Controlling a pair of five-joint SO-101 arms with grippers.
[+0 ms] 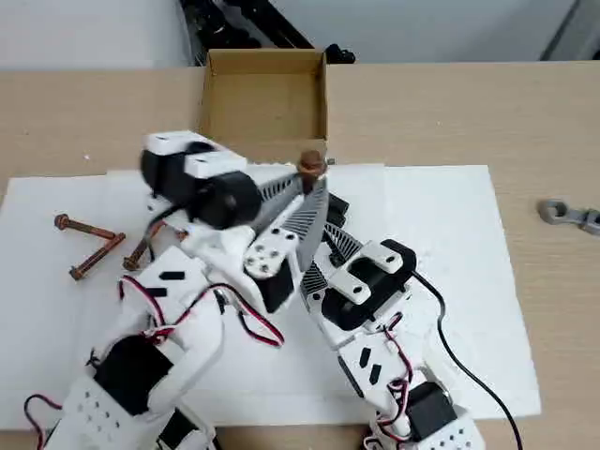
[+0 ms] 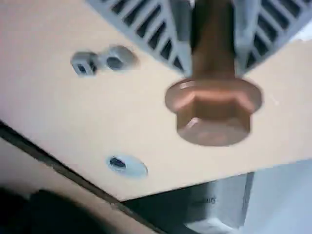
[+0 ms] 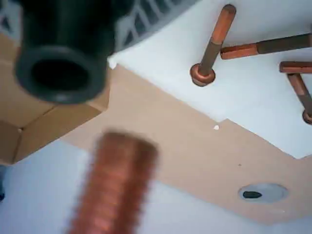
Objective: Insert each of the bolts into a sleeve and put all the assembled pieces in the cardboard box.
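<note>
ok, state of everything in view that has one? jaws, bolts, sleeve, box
left jaws: shut on held bolt
right jaws: shut on sleeve
held bolt: clamped by its shank, not yet in the sleeve
sleeve: held, bore empty
loose bolts: lying on the white paper, no sleeves on them
cardboard box: open, nothing seen inside

I see a white sheet (image 1: 450, 281) on the bench (image 1: 525, 112) beneath the right tool (image 1: 319, 199). Well off to that tool's right, a grey fitting (image 1: 565, 215) lies on bare bench.
</note>
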